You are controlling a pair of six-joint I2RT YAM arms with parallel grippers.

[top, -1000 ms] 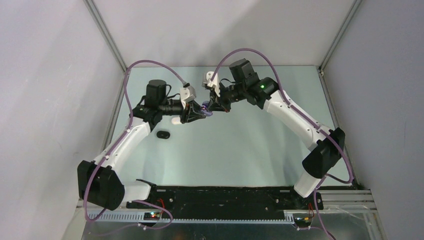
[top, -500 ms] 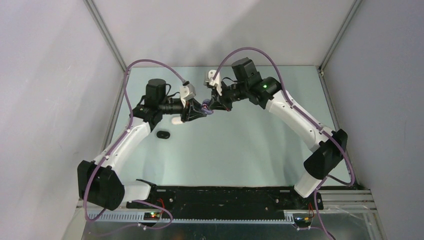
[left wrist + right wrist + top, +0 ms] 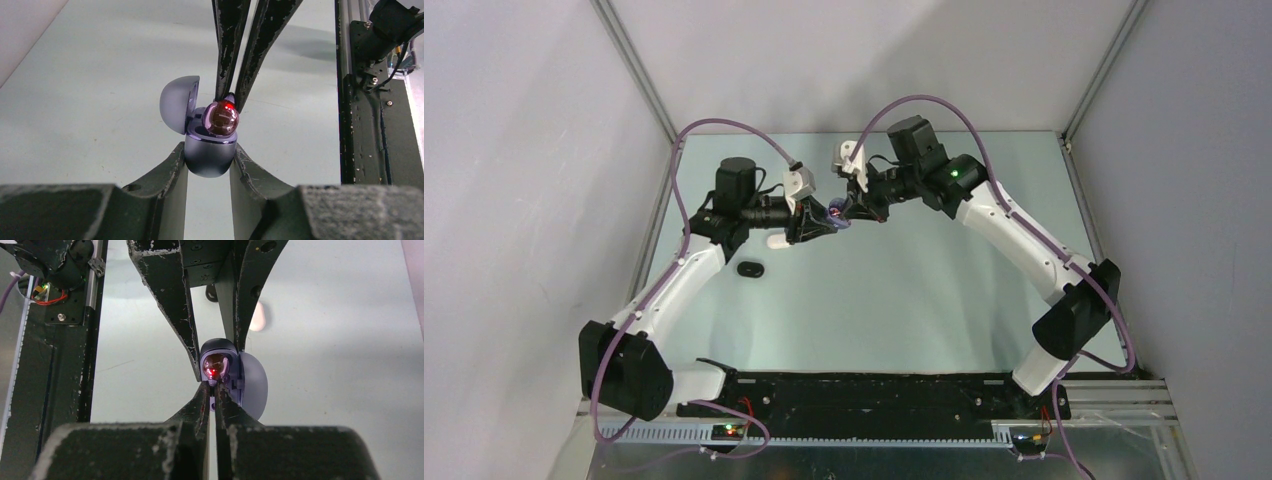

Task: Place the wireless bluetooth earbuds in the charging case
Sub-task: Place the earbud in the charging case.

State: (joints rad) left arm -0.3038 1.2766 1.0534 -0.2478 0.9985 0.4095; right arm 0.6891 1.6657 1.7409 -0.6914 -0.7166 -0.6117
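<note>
1 table (image 3: pixel 904 300) carries 2 arms, the left arm (image 3: pixel 674 290) and the right arm (image 3: pixel 1024 235), with 2 grippers in all: 1 left gripper (image 3: pixel 210 150) and 1 right gripper (image 3: pixel 215 389). There is 1 open lavender charging case (image 3: pixel 210 165) and 1 earbud (image 3: pixel 223 119) with 1 red light (image 3: pixel 228 104). Also 1 black oval case (image 3: pixel 750 268) and 1 white oval case (image 3: pixel 776 241), 3 cases in total.

A pale green bench (image 3: pixel 904 300) sits inside plain white walls (image 3: pixel 514 150). Silver metal posts (image 3: pixel 636 70) rise from its far corners. A black strip (image 3: pixel 874 392) runs along its near edge. Soft, even light.
</note>
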